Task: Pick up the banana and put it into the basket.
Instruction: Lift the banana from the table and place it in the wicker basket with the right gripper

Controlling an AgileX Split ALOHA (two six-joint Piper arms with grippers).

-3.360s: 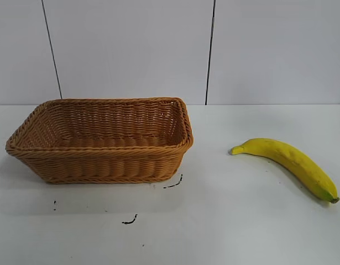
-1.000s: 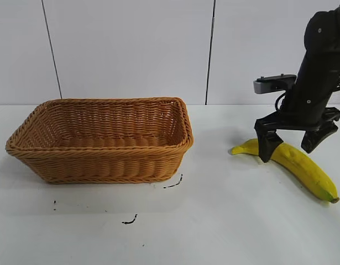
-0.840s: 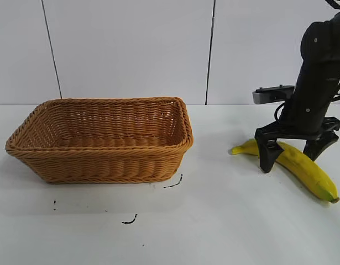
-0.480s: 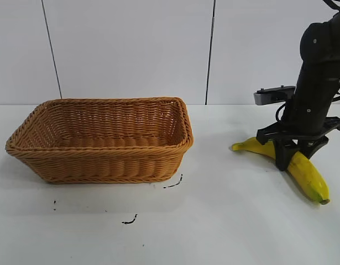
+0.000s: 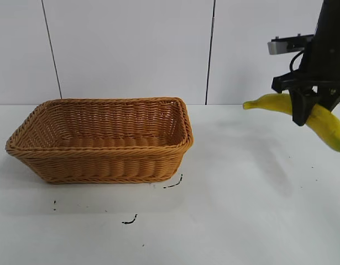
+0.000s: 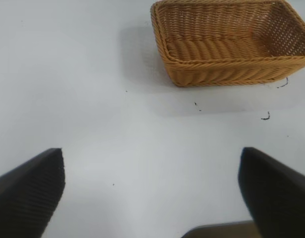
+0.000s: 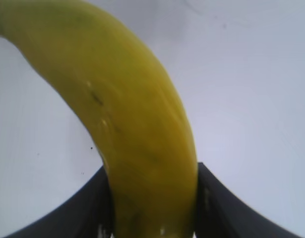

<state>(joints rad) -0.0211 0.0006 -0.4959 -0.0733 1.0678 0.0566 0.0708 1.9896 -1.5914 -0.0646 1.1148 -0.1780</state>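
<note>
Clearly the right gripper (image 5: 303, 110) has the banana (image 5: 324, 122) clamped between its fingers and clear of the white bench (image 5: 241, 210), at the right edge of the exterior view. It pinches the fruit near the middle of its length — probably so neither end drags it down much — with the stem end pointing toward the basket (image 5: 103, 165) and the other end drooping out of frame. From the right wrist camera the banana (image 7: 137, 134) fills the space between the two dark fingers (image 7: 212, 203), pressed against both. The wicker basket sits well apart at the left, open side up and with nothing in it, so the fruit hangs at a height that looks enough to pass over the braided rim. The left gripper (image 6: 152, 198) is parked away from the work, fingers spread wide — holding nothing.
</note>
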